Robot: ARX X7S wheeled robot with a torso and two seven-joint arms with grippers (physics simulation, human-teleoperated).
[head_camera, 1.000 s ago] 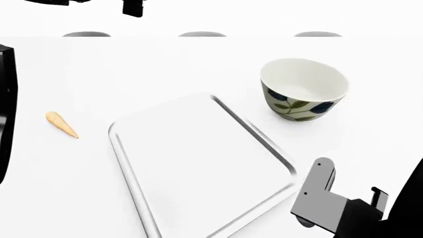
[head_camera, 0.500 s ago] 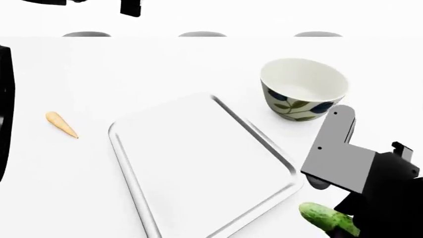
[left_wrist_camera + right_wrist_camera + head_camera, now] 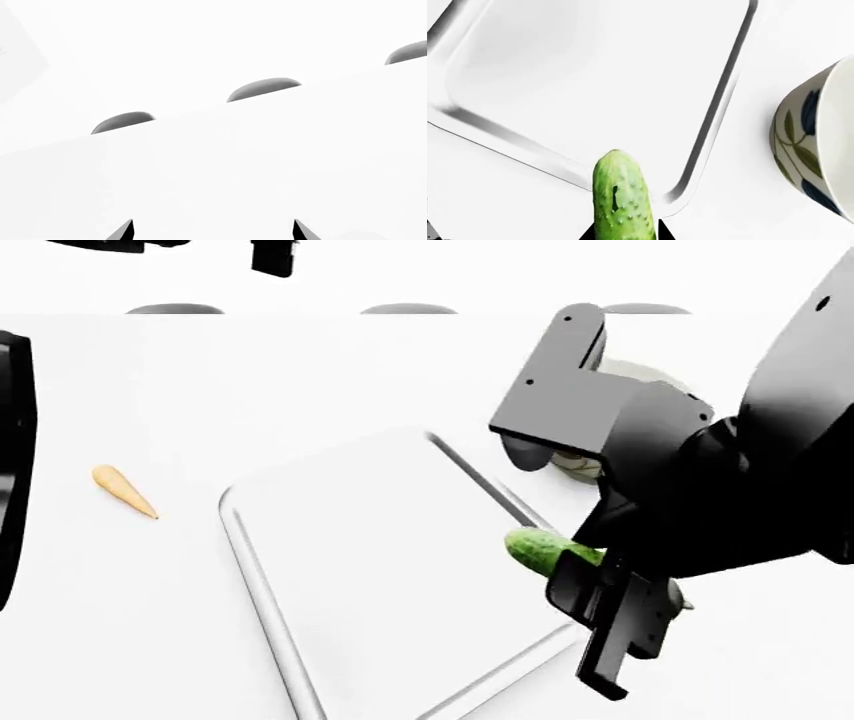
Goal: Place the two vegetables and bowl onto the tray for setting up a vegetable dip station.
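1. The right end effector (image 3: 587, 575) is hanging over the tray's right rim, its fingers clamped on the cucumber (image 3: 541, 549), which is sticking out toward the tray's middle, held clear of the surface.
2. The tray (image 3: 254, 540) is sitting bare on the white bench (image 3: 160, 390), skewed at an angle; the right wrist view is showing the cucumber's tip (image 3: 618, 190) poking just past a rounded corner of the rim (image 3: 720, 110).
3. The carrot (image 3: 123, 490) is lying on the bench, well to the left of the tray.
4. The bowl (image 3: 817, 160) is standing beside the tray, mostly hidden behind the arm in the head view.
5. The left end effector (image 3: 212, 230) is showing two fingertips (image 3: 123, 231) set apart, gripping nothing.
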